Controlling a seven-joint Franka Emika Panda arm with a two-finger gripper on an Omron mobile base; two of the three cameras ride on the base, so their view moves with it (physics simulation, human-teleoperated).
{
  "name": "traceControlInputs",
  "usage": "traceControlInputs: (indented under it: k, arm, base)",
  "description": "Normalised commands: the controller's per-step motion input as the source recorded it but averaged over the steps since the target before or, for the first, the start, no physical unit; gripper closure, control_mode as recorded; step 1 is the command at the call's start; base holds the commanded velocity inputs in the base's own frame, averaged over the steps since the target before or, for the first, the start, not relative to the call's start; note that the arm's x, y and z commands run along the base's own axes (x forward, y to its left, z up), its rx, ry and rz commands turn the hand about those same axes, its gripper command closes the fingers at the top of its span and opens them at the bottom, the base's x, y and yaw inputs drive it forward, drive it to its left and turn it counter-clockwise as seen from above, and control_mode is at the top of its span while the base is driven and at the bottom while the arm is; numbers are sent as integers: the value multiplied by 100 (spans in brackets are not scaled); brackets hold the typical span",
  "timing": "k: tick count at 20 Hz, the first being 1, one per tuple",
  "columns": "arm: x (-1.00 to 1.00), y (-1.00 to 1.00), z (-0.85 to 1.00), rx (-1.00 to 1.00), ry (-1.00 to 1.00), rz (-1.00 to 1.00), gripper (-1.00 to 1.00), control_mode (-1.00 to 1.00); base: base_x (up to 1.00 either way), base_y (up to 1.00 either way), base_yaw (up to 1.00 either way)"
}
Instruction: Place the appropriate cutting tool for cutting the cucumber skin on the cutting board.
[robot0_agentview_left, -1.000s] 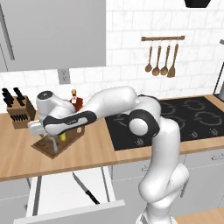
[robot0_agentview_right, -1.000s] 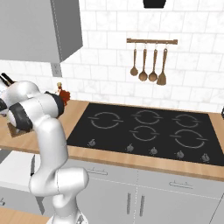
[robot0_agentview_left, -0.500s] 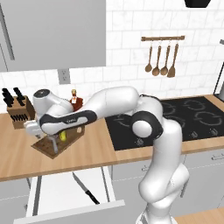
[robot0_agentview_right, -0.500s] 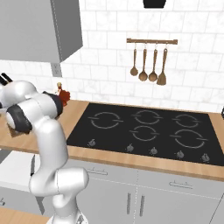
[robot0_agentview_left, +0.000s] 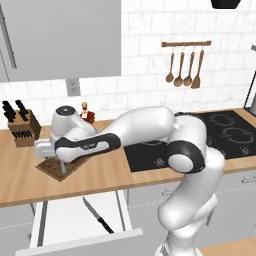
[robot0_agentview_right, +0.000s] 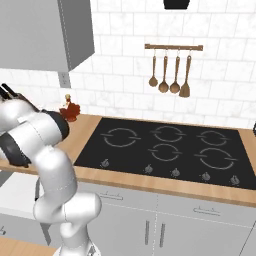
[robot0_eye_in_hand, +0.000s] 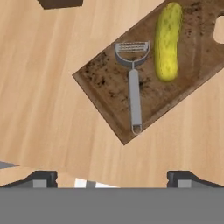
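My gripper (robot0_eye_in_hand: 111, 177) hung wide open and empty above the grey metal peeler (robot0_eye_in_hand: 133, 83), flat on the speckled brown board (robot0_eye_in_hand: 109, 83) beside the bumpy, possibly touching, cucumber (robot0_eye_in_hand: 168, 41).

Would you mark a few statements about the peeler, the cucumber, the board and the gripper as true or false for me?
1. The peeler lies on the cutting board. True.
2. The cucumber lies off the board on the counter. False: it lies on the board beside the peeler.
3. The gripper holds the peeler. False: its jaws are open and empty.
4. A knife lies in the open drawer. True.
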Motion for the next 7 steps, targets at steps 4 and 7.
traceControlInputs:
  k: [4,7]
  arm:
    - [-34,-31,28,9,-10,0,-100,-100]
    - [-43,-35,43,4,-12,0,-100,-100]
  base:
    - [0,0,0]
    - [0,0,0]
